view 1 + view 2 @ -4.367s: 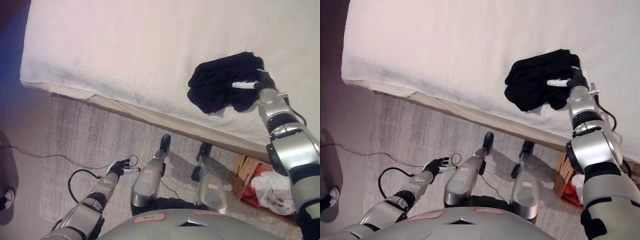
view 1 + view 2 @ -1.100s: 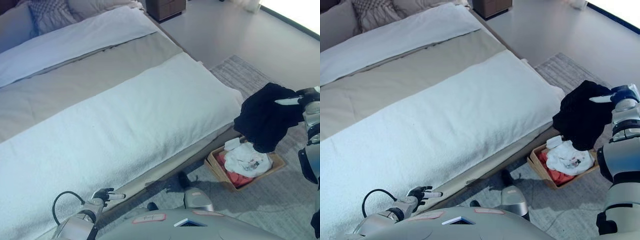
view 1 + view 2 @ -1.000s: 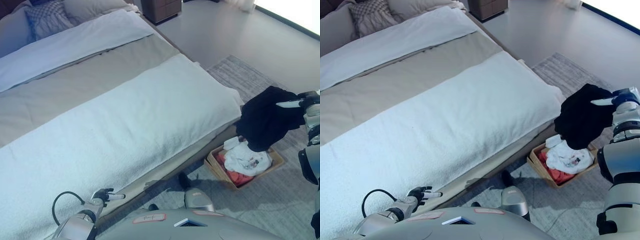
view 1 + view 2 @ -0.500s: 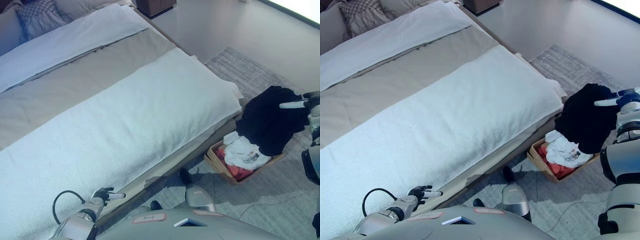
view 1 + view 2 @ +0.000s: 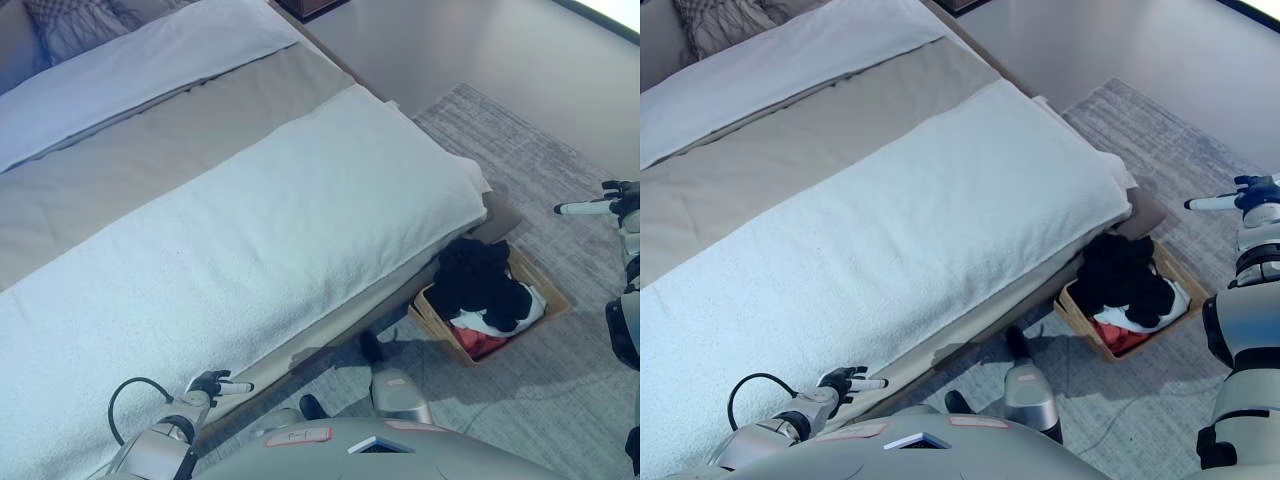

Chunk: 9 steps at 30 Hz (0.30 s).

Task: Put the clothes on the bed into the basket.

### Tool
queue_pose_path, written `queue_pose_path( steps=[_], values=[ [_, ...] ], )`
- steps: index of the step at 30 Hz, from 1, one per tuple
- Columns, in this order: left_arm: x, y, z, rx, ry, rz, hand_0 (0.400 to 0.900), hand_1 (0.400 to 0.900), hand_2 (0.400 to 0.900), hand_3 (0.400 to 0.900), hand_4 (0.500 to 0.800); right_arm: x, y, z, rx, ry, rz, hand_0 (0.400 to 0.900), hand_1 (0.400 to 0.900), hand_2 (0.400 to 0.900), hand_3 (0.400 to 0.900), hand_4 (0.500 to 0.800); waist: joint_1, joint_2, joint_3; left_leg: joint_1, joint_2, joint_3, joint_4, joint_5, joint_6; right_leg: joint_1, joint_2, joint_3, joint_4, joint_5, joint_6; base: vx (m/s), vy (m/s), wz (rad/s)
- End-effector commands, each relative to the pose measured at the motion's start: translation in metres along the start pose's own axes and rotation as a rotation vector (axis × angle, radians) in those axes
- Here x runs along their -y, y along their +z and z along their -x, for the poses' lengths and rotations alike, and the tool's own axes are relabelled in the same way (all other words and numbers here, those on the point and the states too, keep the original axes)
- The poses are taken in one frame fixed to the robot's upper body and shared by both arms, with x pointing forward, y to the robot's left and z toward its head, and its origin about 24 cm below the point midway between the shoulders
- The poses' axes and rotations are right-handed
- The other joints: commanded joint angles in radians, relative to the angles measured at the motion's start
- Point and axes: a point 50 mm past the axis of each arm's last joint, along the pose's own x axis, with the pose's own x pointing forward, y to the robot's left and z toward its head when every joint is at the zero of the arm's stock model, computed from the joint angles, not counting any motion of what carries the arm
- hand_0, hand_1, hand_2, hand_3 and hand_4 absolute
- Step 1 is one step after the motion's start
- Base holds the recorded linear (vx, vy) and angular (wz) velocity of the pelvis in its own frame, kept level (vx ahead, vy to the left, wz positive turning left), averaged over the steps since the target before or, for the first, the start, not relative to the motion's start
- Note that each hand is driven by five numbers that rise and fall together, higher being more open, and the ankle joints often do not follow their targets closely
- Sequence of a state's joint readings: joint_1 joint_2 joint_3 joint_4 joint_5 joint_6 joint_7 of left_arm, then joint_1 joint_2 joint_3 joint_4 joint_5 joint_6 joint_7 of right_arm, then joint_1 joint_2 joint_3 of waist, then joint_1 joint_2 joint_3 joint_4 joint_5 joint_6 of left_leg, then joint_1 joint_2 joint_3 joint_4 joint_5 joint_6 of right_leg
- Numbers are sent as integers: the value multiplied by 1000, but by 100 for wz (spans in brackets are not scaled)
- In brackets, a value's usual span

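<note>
A wide bed point(image 5: 250, 230) fills most of the view, covered near its foot by a white towel-like blanket point(image 5: 230, 270), with a tan sheet point(image 5: 150, 180) above it and a paler white band point(image 5: 130, 70) toward the pillows point(image 5: 70, 25) at the top left. Beside the bed's lower corner a grey rug point(image 5: 560, 180) lies on the smooth pale floor point(image 5: 450, 40). On the rug, touching the bed's side, stands a shallow brown basket point(image 5: 1076, 311). A black garment point(image 5: 480, 285) lies heaped in it, over white cloth point(image 5: 530, 305) and red cloth point(image 5: 480, 342). The right hand point(image 5: 605, 203) hangs in the air above the rug to the right of the basket, released, a white-tipped finger straight out toward the left and holding nothing. The left hand point(image 5: 845, 382) shows low at the lower left by the bed's edge, fingers relaxed and empty.
</note>
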<state>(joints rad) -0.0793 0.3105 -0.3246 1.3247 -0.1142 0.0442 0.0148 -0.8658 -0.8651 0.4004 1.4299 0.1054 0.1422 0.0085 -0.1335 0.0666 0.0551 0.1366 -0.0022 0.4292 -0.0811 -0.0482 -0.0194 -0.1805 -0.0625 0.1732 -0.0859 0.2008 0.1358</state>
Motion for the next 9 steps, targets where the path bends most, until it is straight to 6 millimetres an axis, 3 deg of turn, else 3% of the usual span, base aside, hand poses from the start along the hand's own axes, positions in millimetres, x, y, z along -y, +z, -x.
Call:
queue_pose_path(
  steps=[1,9],
  values=[
    [-31,-2,1,-23,108,-47,900,900,900,900,800,46,29,6,106,-156,-14,900,900,900,900,800,4,-31,-25,-48,24,-91,118,-105,2,1,-32,-3,49,-42,70,0,0,0],
    [-27,0,1,-17,92,-57,900,900,900,900,800,42,21,5,88,-146,-11,900,900,900,900,800,12,-34,-23,-49,27,-101,113,-102,-1,8,-36,-15,48,-48,64,1,-2,4]
  ],
)
